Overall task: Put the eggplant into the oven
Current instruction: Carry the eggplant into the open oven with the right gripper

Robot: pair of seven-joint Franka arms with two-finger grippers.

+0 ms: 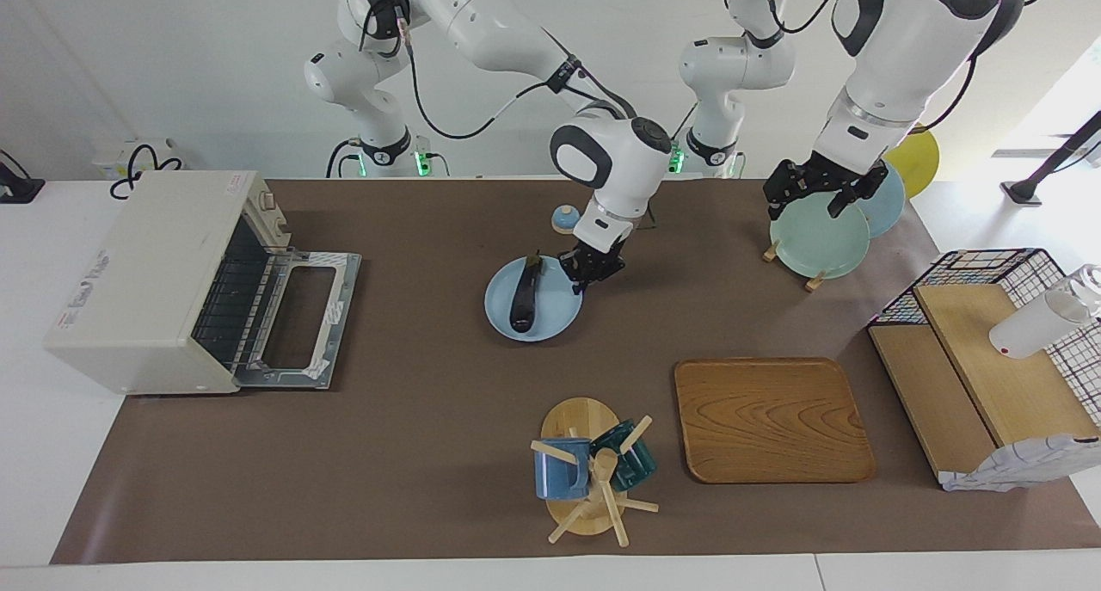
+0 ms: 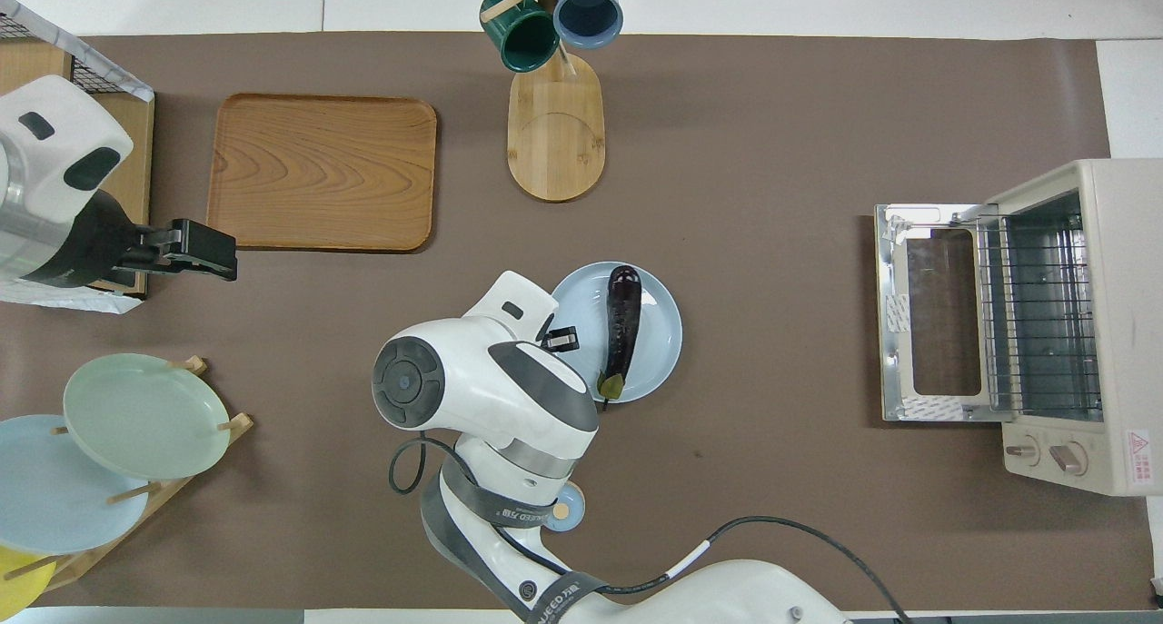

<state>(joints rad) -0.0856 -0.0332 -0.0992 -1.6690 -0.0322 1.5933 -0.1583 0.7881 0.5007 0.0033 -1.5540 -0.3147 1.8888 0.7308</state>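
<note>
The dark purple eggplant point(image 1: 525, 294) lies lengthwise on a light blue plate point(image 1: 499, 316) in the middle of the table; it also shows in the overhead view point(image 2: 622, 320) on the plate point(image 2: 668, 333). My right gripper point(image 1: 590, 271) is closed and empty, low over the plate's rim beside the eggplant's stem end, not touching it; the overhead view shows it too point(image 2: 561, 338). The cream-white oven point(image 1: 146, 281) stands at the right arm's end of the table, its door point(image 1: 301, 316) dropped open and the wire rack point(image 2: 1036, 315) showing. My left gripper point(image 1: 821, 197) waits open high between the plate rack and the wooden tray.
A wooden tray point(image 1: 770, 419) and a mug tree point(image 1: 589, 470) with two mugs sit farther from the robots than the plate. A plate rack point(image 1: 817, 238) and a wire basket with wooden boards point(image 1: 989, 359) are at the left arm's end. A small blue knob point(image 1: 564, 218) lies nearer the robots.
</note>
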